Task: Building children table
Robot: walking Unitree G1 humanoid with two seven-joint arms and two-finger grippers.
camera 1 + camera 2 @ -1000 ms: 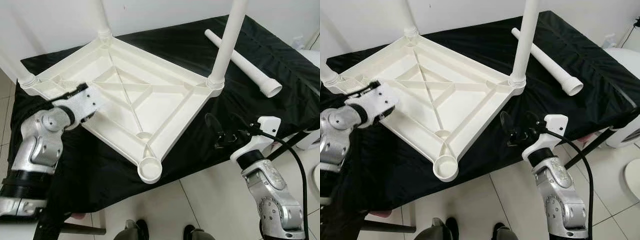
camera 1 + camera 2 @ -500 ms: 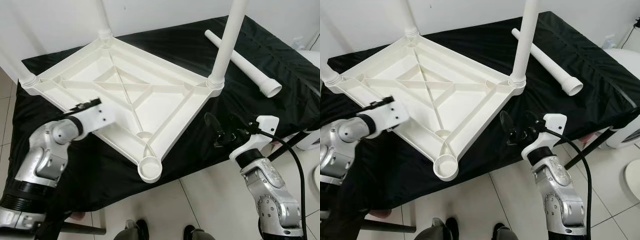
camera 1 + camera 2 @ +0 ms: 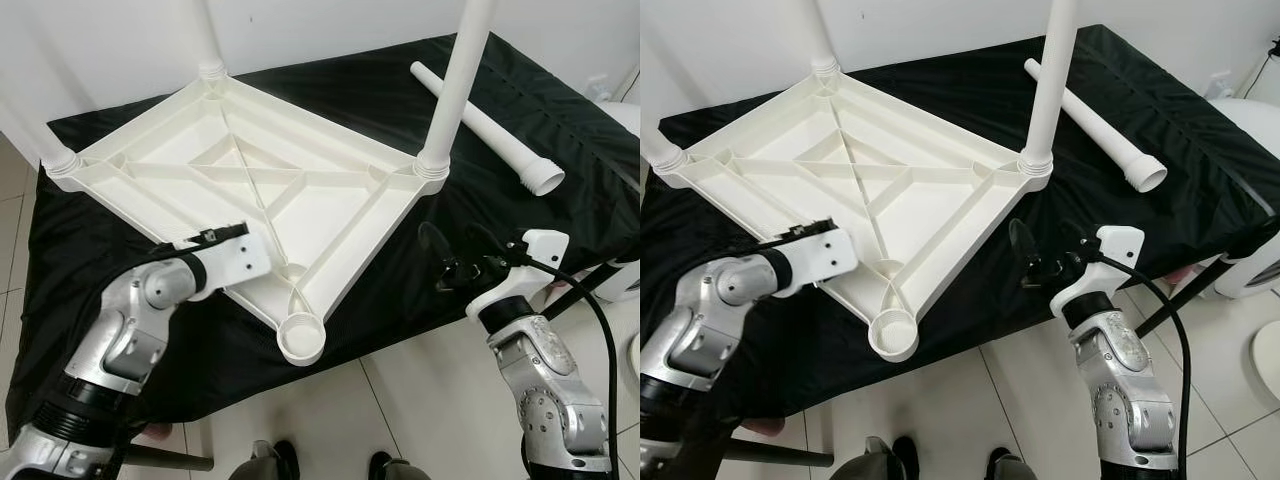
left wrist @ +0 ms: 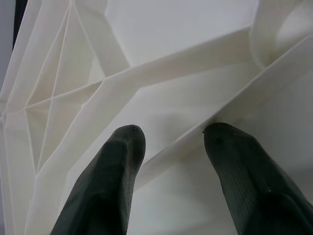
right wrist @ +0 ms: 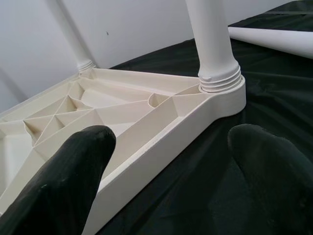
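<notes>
Tabletop lies upside down on black cloth, ribs up. Three legs are already screwed in and stand upright at the far, left and right corners. The near corner socket is empty, so one leg is left, by my read. That loose leg lies flat on the cloth beyond the right corner, well apart from the socket; long axis runs away from the robot and leftward, wide threaded end toward the robot's right. Left gripper is over the tabletop's near-left edge, fingers partly open astride a rib, holding nothing. Right gripper hovers beside the right edge, fingers wide, empty.
</notes>
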